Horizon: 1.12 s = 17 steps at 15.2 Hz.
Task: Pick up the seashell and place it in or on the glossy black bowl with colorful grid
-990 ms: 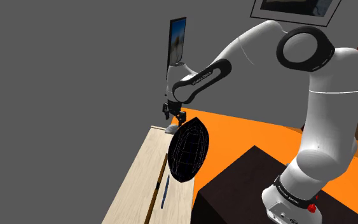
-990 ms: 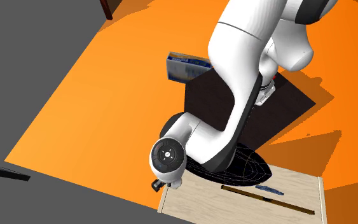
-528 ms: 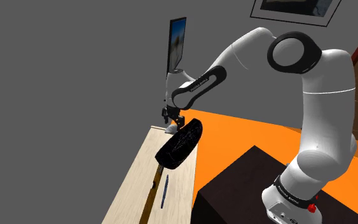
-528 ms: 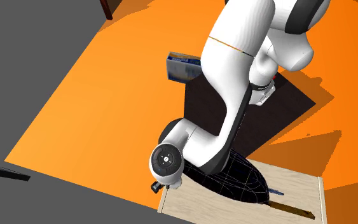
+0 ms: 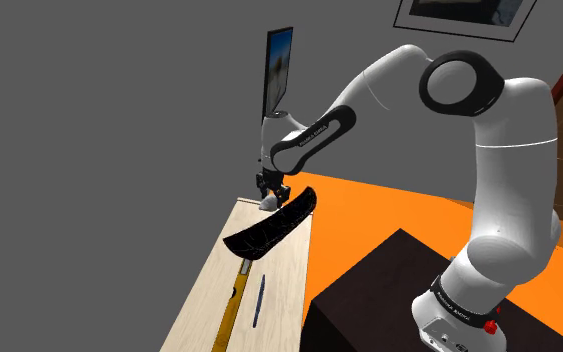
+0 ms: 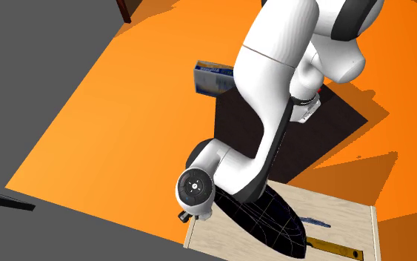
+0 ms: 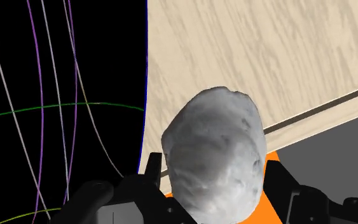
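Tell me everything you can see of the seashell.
The seashell is a rounded, lumpy mass, mottled grey and white, matt, with no clear ridges. The gripper clasps it from both sides between its black fingers, holding it over the pale wood-grain table near the table's edge. The black bowl with coloured grid lines lies right beside it; whether they touch cannot be told.

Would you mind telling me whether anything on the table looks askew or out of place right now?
Yes: the black bowl is not sitting flat on the wooden table; it leans steeply, one rim raised beside the gripper clasping the grey seashell.
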Available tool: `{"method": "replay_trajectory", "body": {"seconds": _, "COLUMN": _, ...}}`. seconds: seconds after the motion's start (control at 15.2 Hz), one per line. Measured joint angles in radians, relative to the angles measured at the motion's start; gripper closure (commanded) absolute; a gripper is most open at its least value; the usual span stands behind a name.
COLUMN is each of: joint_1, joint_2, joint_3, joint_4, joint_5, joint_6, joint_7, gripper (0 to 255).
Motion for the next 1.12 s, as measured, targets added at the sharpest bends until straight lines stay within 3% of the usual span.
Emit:
{"method": "replay_trajectory", "body": {"seconds": 0.59, "joint_1": 0.000, "joint_2": 0.001, "joint_3": 0.000, "joint_4": 0.000, "joint_5": 0.000, "joint_6": -0.001, "joint_7": 0.000, "gripper": 255}}
{"method": "replay_trajectory", "body": {"seconds": 1.12, "joint_1": -0.014, "joint_2": -0.069, "joint_3": 0.021, "joint_4": 0.001, "joint_5": 0.033, "joint_6": -0.069, "joint_7": -0.022, "gripper": 255}}
